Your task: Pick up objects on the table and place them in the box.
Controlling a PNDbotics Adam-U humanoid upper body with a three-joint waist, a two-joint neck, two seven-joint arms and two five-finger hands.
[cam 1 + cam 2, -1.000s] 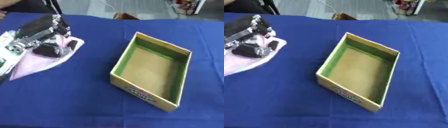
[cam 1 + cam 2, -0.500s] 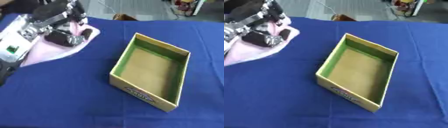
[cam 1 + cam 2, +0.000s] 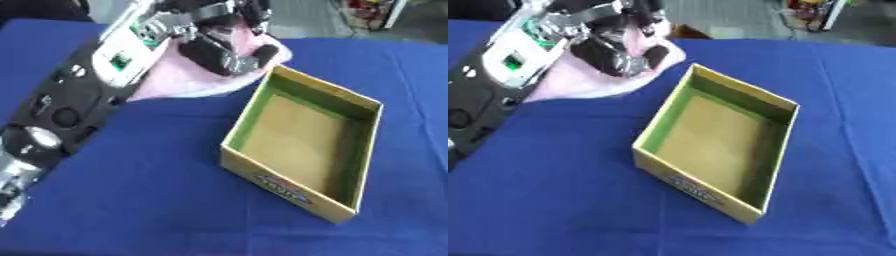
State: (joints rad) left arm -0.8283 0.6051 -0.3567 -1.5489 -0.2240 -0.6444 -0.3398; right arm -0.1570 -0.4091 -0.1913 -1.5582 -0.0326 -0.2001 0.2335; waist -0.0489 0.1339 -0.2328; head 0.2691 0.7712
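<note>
The left hand (image 3: 219, 37), arm stretched forward, curls its fingers round a pink cloth (image 3: 188, 75), seemingly lifted, just beside the box (image 3: 289, 182).

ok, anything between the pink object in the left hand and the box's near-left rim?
Nothing: the pink object, held by the left hand, nearly meets the box rim. Left eye view shows it best.

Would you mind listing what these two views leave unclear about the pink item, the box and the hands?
- Pink item: the left hand covers its middle, so its shape and kind are unclear in both views.
- Box: the label on its near wall is blurred, unreadable.
- Right hand: appears in neither view.
</note>
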